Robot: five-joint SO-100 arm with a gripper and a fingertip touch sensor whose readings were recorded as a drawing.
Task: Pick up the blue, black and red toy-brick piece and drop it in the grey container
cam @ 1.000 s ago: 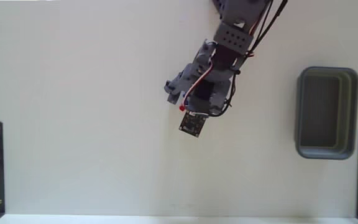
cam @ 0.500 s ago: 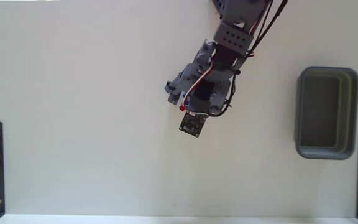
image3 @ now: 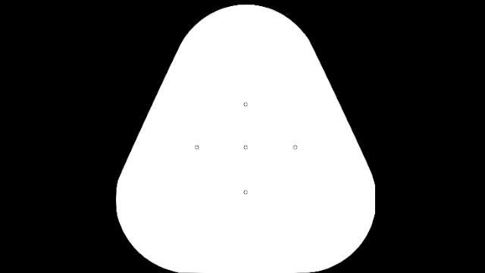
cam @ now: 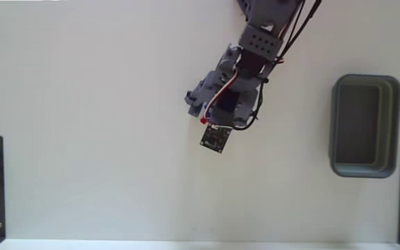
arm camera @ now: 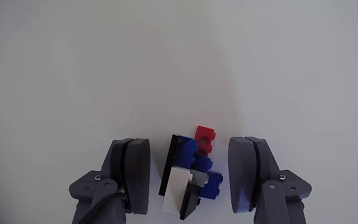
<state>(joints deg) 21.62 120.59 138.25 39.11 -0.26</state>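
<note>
table (cam: pixel 82 139) plain white; grey container (cam: pixel 364 126) near right edge.

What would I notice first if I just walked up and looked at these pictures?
Probably the little toy-brick piece, blue, red, black and white, sitting between the two open fingers of the pincer in the wrist view. In the fixed view, the grey arm reaches down from the top over a white table, and a grey container waits at the right.
</note>
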